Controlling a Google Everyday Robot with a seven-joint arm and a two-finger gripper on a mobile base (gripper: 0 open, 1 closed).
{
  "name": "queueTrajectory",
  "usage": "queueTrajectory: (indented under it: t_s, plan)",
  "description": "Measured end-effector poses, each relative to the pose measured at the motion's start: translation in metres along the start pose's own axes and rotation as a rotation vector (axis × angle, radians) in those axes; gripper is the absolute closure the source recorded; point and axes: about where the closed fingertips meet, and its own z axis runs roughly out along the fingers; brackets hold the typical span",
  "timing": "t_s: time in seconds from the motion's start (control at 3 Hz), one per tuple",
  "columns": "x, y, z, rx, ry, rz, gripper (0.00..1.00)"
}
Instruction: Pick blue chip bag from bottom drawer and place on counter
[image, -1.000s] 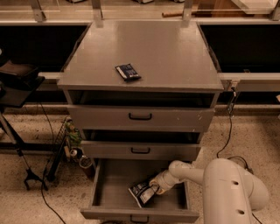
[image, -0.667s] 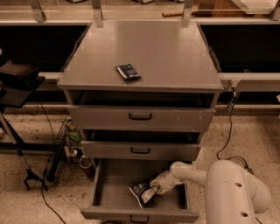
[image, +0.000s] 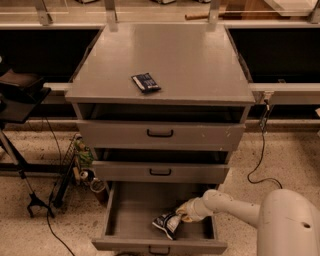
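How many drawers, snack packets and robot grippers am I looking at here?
Drawers: 3 (top drawer, middle drawer, bottom drawer pulled open).
Packets: 2 (blue chip bag in the bottom drawer, flat packet on the counter).
Grippers: 1 (gripper, down in the bottom drawer at the bag).
Total: 6.

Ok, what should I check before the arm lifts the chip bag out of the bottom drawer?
1. Open bottom drawer: ok, pulled well out.
2. The gripper at the blue chip bag: ok, at its right edge inside the drawer.
3. Firm hold on the bag: cannot tell.
4. Way up past the middle drawer: probably ok, the bag lies forward of its front.
5. Landing spot on the counter: ok, bare surface right of the small dark packet.
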Motion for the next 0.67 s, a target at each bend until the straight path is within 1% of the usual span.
queueTrajectory:
  t_s: [0.33, 0.67]
  plan:
    - [0.002, 0.001, -0.049, 0.052, 0.082, 0.003, 1.0]
    - [0.007, -0.016, -0.126, 0.129, 0.223, -0.008, 1.0]
